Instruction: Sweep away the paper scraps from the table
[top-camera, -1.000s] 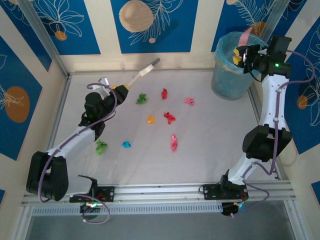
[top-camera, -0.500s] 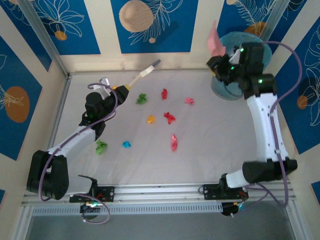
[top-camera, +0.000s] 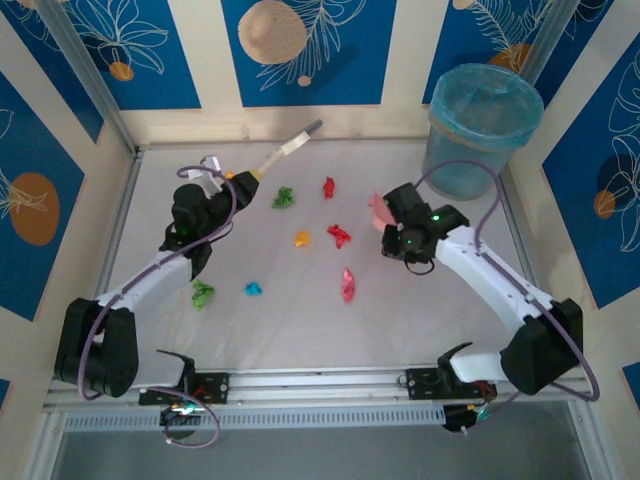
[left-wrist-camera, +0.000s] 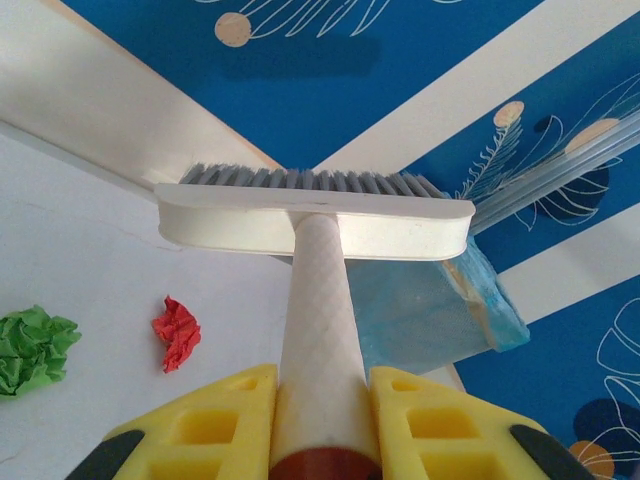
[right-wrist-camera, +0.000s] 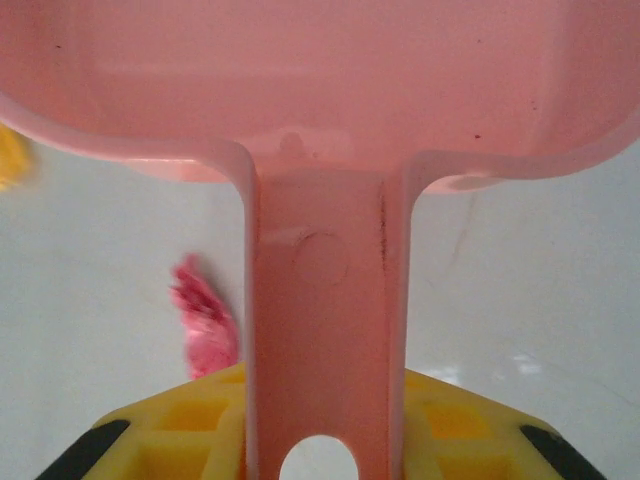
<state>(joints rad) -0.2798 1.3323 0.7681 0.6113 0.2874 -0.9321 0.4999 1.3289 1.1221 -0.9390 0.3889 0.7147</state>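
Overhead view of a white table (top-camera: 300, 330) edged with aluminium rails, with two robot arms reaching in from the near edge. Eight paper scraps (top-camera: 302, 239) lie loose across the middle of the table: green, red and pink ones toward the far side, orange and red in the centre, and green, cyan and pink nearer the arms, all apart from one another. The left gripper (left-wrist-camera: 322, 425) has its yellow fingers (left-wrist-camera: 200, 425) pinching the cream handle of a brush (left-wrist-camera: 310, 215), whose bristled head points toward the far wall, beyond the scraps and seemingly raised off the surface. The right gripper (right-wrist-camera: 322, 430) has its fingers (right-wrist-camera: 470, 425) clamped on the handle of a pink dustpan (right-wrist-camera: 320, 100), held at centre right, just right of the central red scrap; its wrist camera shows a pink scrap (right-wrist-camera: 205, 320) on the table below, left of the handle. A pale blue bin (top-camera: 484, 128) stands in the far right corner, well apart from the scraps. Likely risks from here: the wads look light, so a fast brush stroke could flick them past the pan or toward the rails; a pan lip not flat on the table would let scraps slip underneath or be pushed along; and both arms working the same middle patch could knock together, or twist the brush in its narrow grip
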